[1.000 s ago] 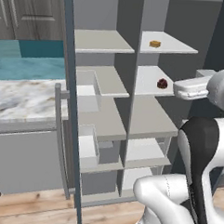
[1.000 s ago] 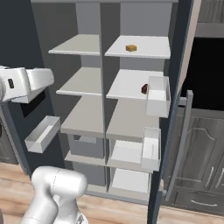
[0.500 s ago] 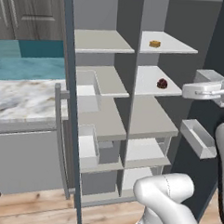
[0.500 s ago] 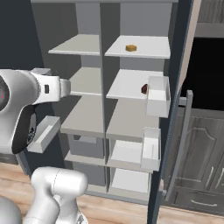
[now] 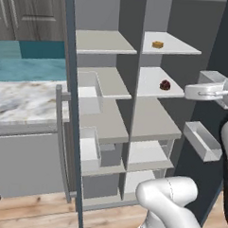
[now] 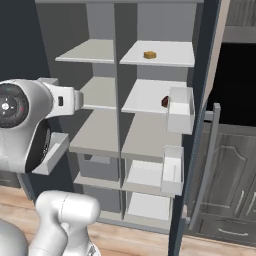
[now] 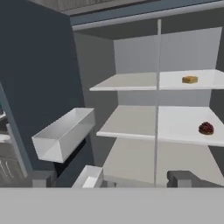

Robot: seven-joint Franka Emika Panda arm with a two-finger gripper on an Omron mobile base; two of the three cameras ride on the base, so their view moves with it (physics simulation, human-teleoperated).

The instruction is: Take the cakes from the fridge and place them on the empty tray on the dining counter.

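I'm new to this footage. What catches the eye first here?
The open fridge with pale shelves, nearly bare. Two tiny cakes sit in its right column: a yellow cake on the top shelf and a dark red cake one shelf below. The open claw faces the shelves, holding nothing.

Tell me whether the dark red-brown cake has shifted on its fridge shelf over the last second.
No. The dark red-brown cake sits at the same spot on the right-hand second shelf, below the yellow-orange cake, as before.

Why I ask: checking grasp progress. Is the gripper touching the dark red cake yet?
Apart. In the hand view the open gripper sits well short of the dark red cake, which rests alone on its shelf.
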